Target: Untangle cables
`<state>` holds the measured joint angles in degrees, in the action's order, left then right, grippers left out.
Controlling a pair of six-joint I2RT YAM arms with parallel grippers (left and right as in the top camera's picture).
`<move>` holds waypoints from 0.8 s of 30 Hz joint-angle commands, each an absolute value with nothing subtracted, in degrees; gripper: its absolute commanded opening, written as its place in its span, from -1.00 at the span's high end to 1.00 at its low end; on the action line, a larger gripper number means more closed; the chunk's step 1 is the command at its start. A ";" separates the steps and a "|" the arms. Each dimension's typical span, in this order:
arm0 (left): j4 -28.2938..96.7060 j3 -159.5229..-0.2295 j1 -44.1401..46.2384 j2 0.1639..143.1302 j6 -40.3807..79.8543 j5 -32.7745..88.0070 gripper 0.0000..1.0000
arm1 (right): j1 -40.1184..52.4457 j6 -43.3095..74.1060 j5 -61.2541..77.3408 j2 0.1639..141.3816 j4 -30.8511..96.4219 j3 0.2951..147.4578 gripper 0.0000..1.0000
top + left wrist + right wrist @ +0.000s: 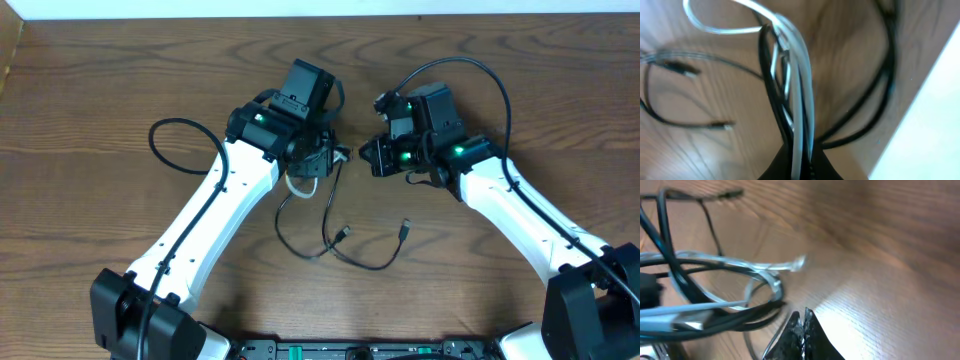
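My left gripper (325, 160) is shut on both cables and holds them off the table. In the left wrist view the white cable (801, 80) and the black cable (769, 85) run side by side into the closed jaws of the left gripper (799, 162). A white cable loop (298, 187) hangs below it. The black cable (365, 265) trails across the table to two small plugs (345, 232) (405, 228). My right gripper (367, 156) faces the left one, close by. It (802, 316) is shut, with the white cable's end (799, 263) just ahead of its tips, untouched.
Thick black arm wires (165, 135) (480, 70) loop over the table behind the left arm and the right arm. The wooden table's far edge (320, 16) meets a white surface. A dark rail (360, 350) runs along the front edge between the arm bases.
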<state>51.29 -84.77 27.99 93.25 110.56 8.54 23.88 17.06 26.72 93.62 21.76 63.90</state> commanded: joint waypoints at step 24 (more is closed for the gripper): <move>49.39 -84.60 35.75 94.21 17.15 9.82 0.47 | 5.93 11.46 32.27 85.19 39.09 63.64 0.17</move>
